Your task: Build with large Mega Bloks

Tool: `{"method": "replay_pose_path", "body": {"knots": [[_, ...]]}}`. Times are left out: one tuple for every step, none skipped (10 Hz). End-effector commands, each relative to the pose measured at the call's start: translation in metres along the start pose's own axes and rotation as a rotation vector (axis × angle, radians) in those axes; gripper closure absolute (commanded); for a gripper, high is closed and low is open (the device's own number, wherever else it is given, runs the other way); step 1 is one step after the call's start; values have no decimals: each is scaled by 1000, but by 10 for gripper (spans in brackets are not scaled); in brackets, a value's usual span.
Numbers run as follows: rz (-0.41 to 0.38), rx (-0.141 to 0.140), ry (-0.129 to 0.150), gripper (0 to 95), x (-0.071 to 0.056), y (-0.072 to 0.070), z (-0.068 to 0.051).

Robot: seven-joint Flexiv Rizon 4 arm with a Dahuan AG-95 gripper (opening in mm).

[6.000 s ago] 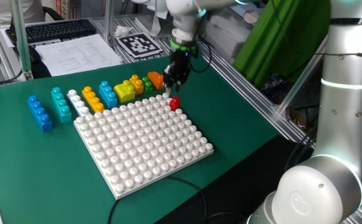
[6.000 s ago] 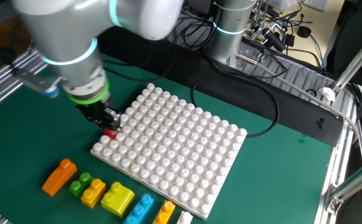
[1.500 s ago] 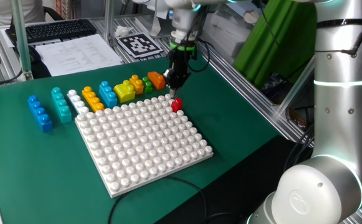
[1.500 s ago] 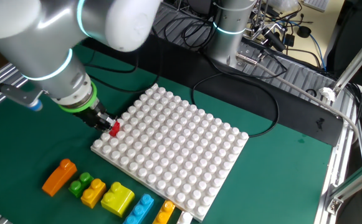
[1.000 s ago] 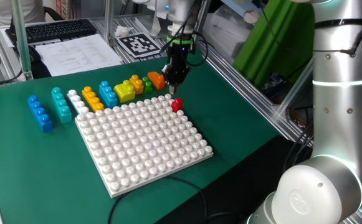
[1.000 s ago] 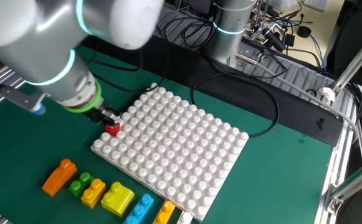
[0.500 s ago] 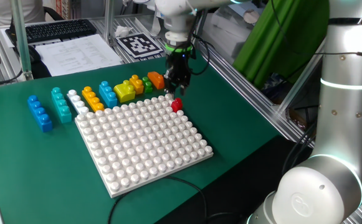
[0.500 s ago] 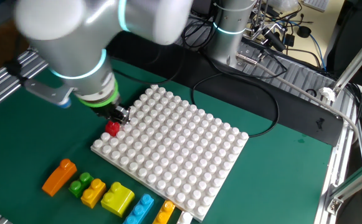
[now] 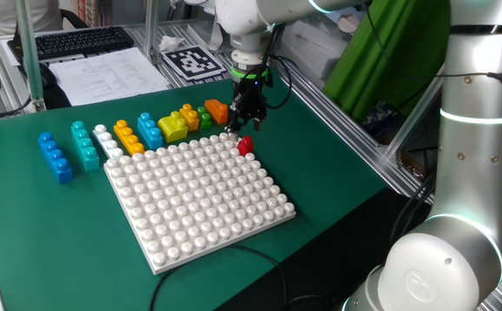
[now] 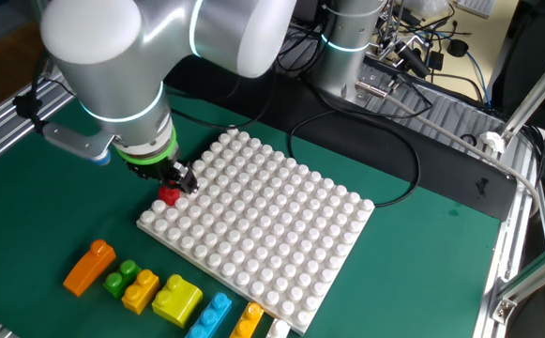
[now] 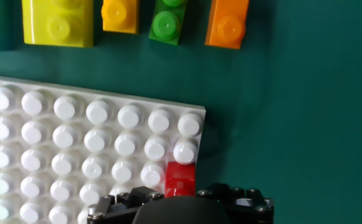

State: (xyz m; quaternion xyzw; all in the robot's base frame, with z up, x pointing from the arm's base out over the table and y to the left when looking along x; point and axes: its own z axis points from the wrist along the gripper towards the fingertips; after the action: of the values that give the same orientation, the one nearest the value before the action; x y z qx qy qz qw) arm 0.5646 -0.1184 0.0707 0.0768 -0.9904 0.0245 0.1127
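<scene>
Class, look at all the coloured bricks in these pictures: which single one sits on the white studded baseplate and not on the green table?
The red brick, at the baseplate's edge near one corner, just below the gripper. All the other bricks, including the orange brick, lie in a row on the green table beside the plate.

We are seeing glossy silver-white arm (image 10: 141, 38), glowing teal joint rings, green wrist band, seemingly black gripper (image 10: 180, 176).

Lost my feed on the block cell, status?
Gripper low over the baseplate edge, fingers hard to read. Red block on the edge row, right by the fingers. Other blocks lined up off the plate. Nothing in the way.
</scene>
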Motion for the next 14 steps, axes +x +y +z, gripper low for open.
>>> {"method": "replay_pose_path", "body": {"knots": [[-12,5,-8,190,-5,-2,6],[-17,7,-19,190,-7,-3,11],[-20,7,-22,380,-8,-3,12],[-27,5,-23,380,-8,-3,13],[-31,5,-22,570,-9,-3,13],[-32,4,-22,570,-9,-3,13],[-34,5,-24,570,-9,-3,13],[-37,6,-24,760,-9,-3,13],[-40,6,-24,760,-9,-3,13],[-40,8,-25,760,-9,-3,13],[-41,13,-31,760,-9,-3,14],[-42,13,-34,760,-9,-3,14],[-47,14,-41,760,-9,-3,14],[-54,16,-53,760,-9,-3,14]]}}
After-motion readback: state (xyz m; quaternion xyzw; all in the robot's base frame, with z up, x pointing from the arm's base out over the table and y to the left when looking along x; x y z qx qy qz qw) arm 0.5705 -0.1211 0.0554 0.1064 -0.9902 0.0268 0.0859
